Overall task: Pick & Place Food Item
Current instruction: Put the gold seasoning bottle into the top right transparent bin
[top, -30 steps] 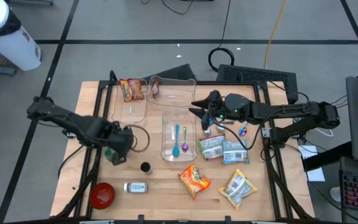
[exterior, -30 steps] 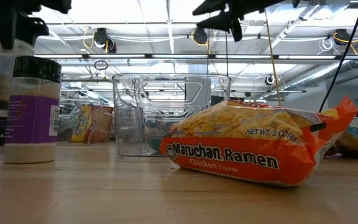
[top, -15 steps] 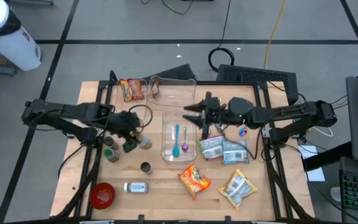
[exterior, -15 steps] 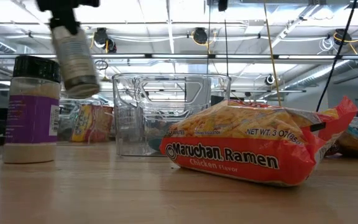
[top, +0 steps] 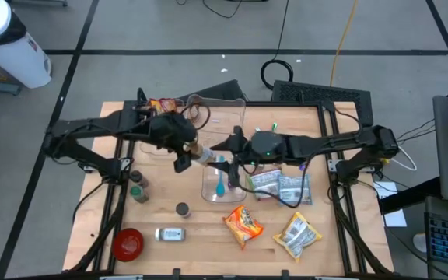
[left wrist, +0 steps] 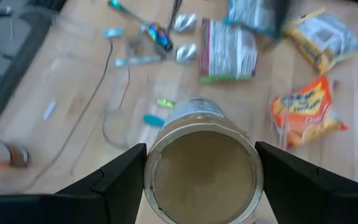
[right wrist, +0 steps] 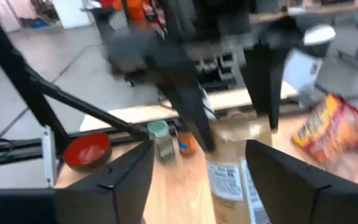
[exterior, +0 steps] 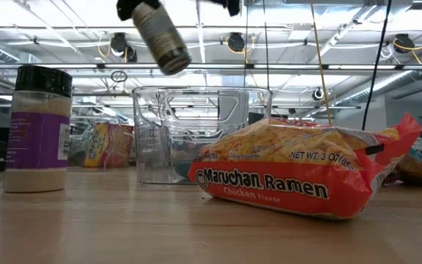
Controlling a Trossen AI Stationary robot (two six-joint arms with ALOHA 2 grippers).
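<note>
Spice jar up over the clear bin!
Your left pincer [top: 187, 154] is clamped on the spice jar [top: 201, 155]; your right pincer [top: 232, 148] faces it, fingers apart.

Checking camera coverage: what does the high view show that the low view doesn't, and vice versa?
High view only: both arms meeting over the clear bin, right gripper open beside the jar, a red bowl, and the silver packets.
Low view only: the ramen label up close, and the purple-labelled shaker standing upright.
Both: the spice jar held tilted in the air by the left gripper, the clear bin and the orange ramen pack.
</note>
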